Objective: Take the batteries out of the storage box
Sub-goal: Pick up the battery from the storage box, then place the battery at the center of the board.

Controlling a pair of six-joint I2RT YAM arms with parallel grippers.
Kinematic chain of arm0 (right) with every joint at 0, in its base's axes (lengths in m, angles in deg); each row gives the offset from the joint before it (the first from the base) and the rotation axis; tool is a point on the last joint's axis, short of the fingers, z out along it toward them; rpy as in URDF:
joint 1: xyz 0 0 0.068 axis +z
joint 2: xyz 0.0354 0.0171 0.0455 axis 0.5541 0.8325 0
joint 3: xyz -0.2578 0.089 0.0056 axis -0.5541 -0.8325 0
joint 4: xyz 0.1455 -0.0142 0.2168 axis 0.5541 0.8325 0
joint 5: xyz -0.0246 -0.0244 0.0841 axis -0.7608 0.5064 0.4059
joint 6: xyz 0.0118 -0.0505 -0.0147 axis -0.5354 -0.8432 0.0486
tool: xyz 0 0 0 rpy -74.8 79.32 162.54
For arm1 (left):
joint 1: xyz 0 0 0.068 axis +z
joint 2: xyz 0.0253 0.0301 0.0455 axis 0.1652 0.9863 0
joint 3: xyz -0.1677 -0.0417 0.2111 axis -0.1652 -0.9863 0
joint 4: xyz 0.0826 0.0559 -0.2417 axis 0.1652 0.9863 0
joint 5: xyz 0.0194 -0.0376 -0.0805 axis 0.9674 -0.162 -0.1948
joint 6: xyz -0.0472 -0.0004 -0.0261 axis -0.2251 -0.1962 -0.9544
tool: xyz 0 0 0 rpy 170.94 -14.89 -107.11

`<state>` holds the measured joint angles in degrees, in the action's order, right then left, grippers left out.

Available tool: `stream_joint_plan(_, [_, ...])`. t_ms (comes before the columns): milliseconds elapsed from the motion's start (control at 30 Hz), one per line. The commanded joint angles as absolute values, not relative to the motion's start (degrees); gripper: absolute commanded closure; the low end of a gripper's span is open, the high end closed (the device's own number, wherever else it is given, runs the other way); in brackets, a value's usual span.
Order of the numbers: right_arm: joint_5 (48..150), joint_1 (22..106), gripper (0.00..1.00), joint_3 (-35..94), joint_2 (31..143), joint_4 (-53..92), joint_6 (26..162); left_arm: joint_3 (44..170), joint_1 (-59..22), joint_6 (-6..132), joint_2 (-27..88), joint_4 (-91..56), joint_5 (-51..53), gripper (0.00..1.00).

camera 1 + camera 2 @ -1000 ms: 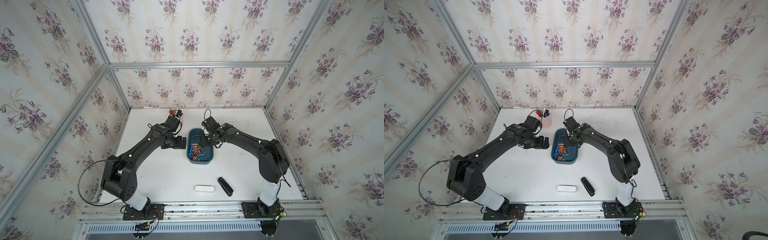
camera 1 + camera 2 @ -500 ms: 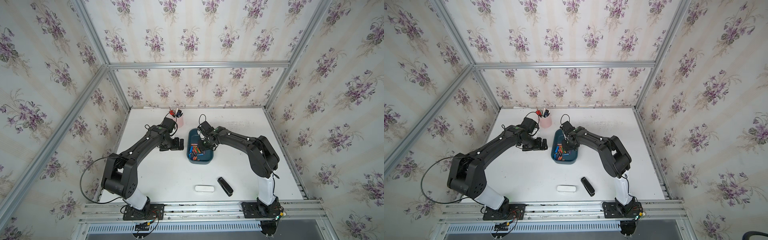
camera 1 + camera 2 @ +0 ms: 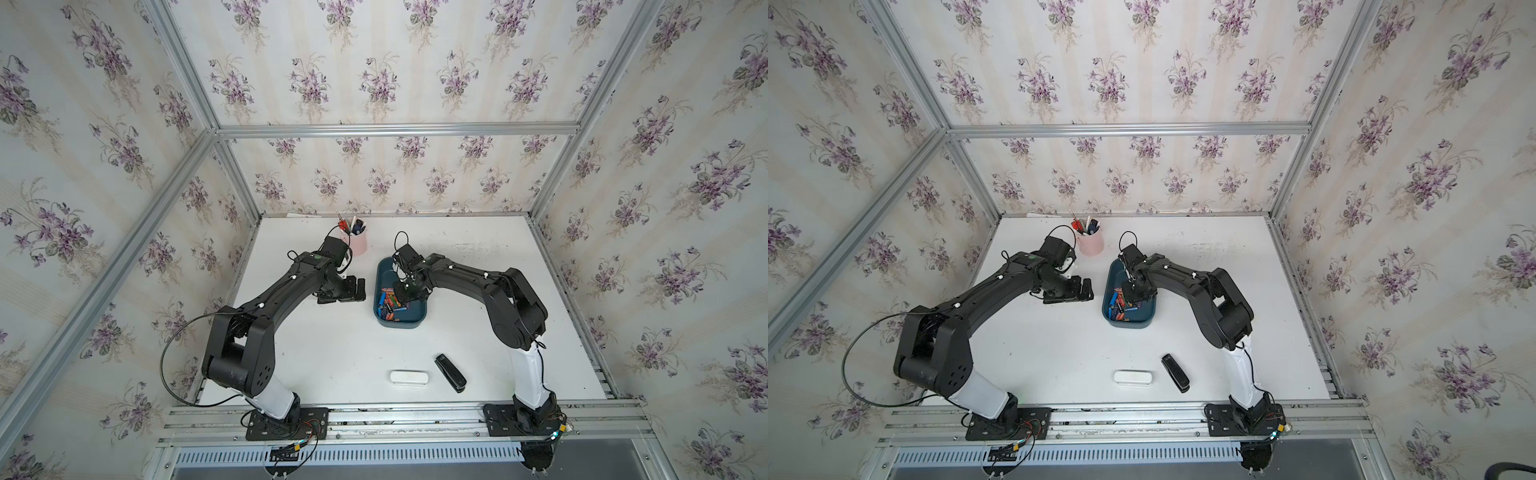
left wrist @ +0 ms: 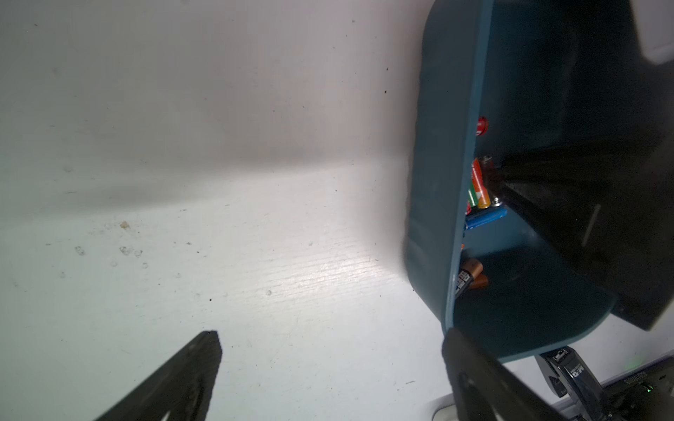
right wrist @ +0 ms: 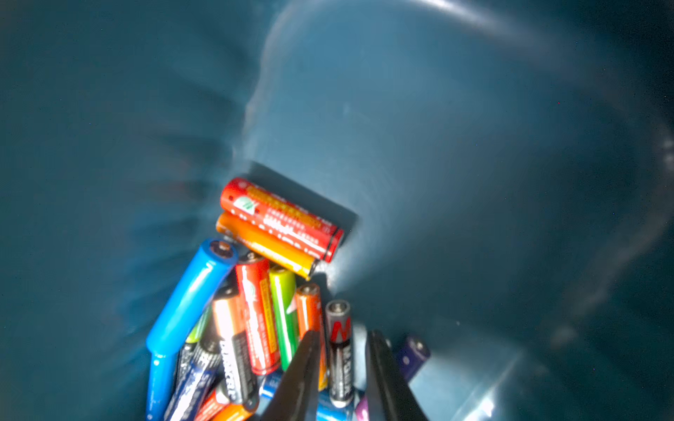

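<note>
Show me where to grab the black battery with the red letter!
Probably around the middle of its long round body, a finger on each side, coming down from above: the black battery lies flat among the others in the storage box, and the walls block a sideways reach.

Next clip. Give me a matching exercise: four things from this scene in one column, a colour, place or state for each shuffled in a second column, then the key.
Things
1. cup
2. box
3. white case
4. left gripper

Descriptions
A. open, beside the box
B. lying next to the black stapler
C. pink, holds pens
D. teal, holds batteries

Pairs: 1-C, 2-D, 3-B, 4-A
</note>
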<state>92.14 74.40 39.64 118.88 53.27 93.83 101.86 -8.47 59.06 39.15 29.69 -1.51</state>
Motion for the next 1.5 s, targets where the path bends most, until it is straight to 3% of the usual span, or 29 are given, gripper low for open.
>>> stream_joint_plan(0, [91.1,74.6,0.77,39.7,119.8,54.7,93.2,101.8,-8.3,59.9,39.1,29.4,-1.9,0.01])
stream_joint_plan(567, [91.3,74.7,0.87,40.9,119.1,55.8,93.7,102.1,-8.2,60.0,39.0,30.0,-1.5,0.02])
stream_joint_plan(1033, [89.9,73.9,0.87,45.8,114.3,59.7,94.7,103.5,-8.4,60.6,38.5,30.6,0.7,0.02])
stream_joint_plan(1467, [87.0,61.8,0.87,36.5,104.6,60.4,92.4,104.7,-8.4,60.5,40.4,30.7,-0.1,0.02])
